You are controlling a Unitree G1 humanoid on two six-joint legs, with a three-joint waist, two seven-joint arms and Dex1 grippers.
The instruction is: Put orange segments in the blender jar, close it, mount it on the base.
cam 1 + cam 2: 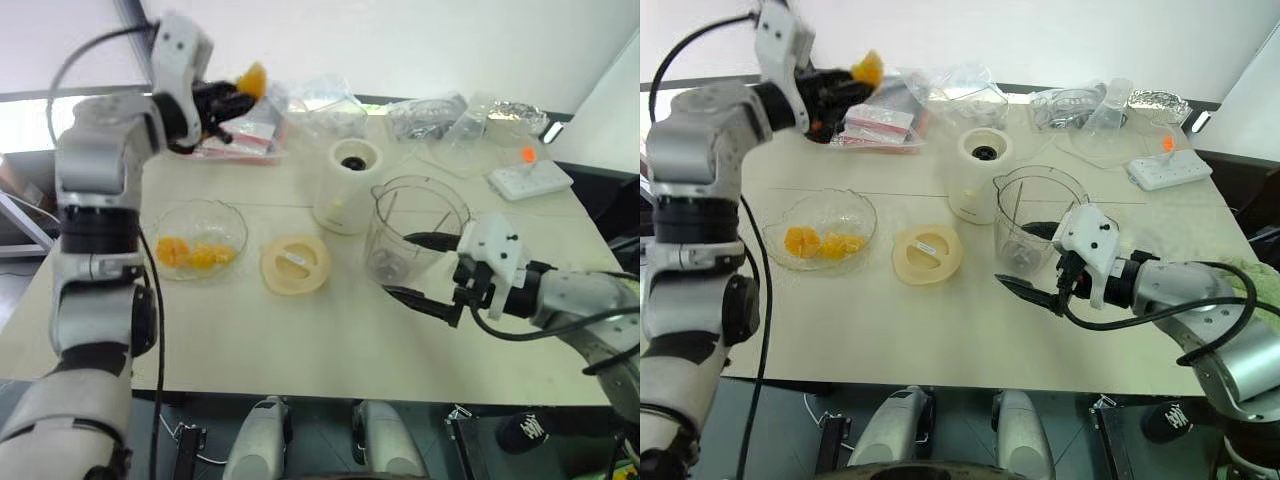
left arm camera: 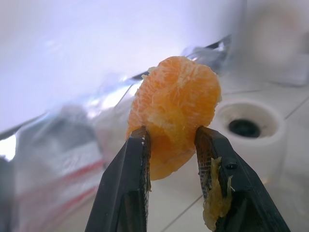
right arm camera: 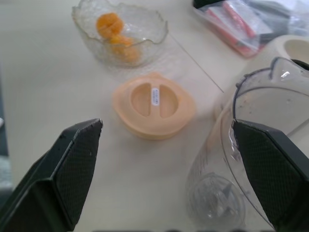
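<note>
Orange segment [image 2: 174, 113] is clamped in the raised left gripper [image 2: 171, 145]. Blender jar [image 1: 412, 235] is flanked on the desk [image 1: 330, 340] by the wide-spread right gripper [image 1: 415, 270]

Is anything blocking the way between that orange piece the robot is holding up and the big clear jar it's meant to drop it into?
Nothing visible does. The left pincer holds the orange segment high above the table, and the blender jar stands open-topped. The lid lies flat on the table beside it. The base sits under that path, lower than the jar's rim.
</note>
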